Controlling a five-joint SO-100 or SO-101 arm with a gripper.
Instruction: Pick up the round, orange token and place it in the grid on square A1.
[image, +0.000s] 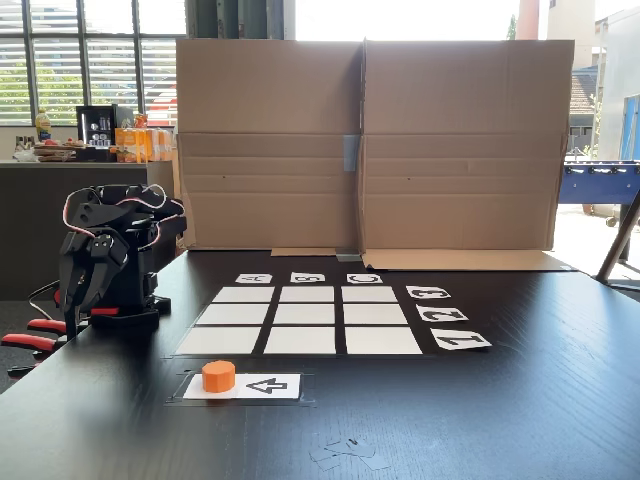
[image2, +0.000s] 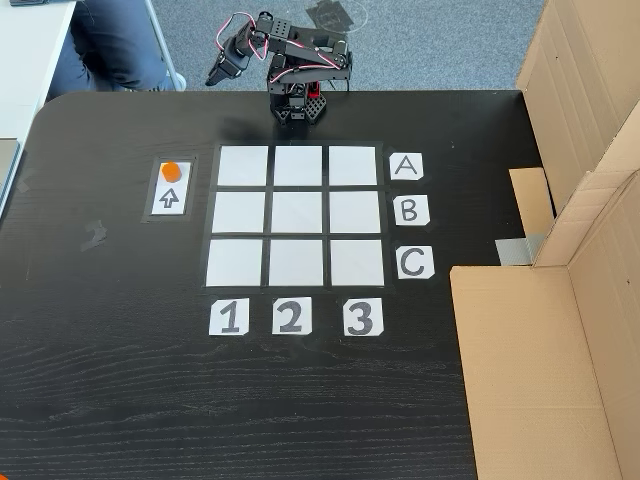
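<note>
Nearest in a fixed view: the small, short, bright orange cylindrical token (image: 218, 376) sits upright on one end of a white card with a black arrow (image: 262, 386), the arrow pointing at it. It stands apart from the grid, untouched. Judged by shape: light, rigid, probably plastic with a smooth flat top and straight sides. Best hold looks like a pinch across the curved wall, low down, fingers coming from above; a smooth round wall may slip or roll out if the pinch is off-centre.

Next, the grid of nine white squares with black gaps (image2: 296, 215) on the black wood-grain table (image2: 120, 380). Lettering legible: A, B, C on cards along one edge, 1, 2, 3 along another. Square A1 (image2: 243, 166) is the plain corner cell nearest the token card, bare.

Beyond, the black arm's gripper (image: 84, 292) hangs folded, pointing down, well apart from the token; fingers look slightly apart, though it's small.

Farthest: brown cardboard screen (image: 370, 140).
</note>
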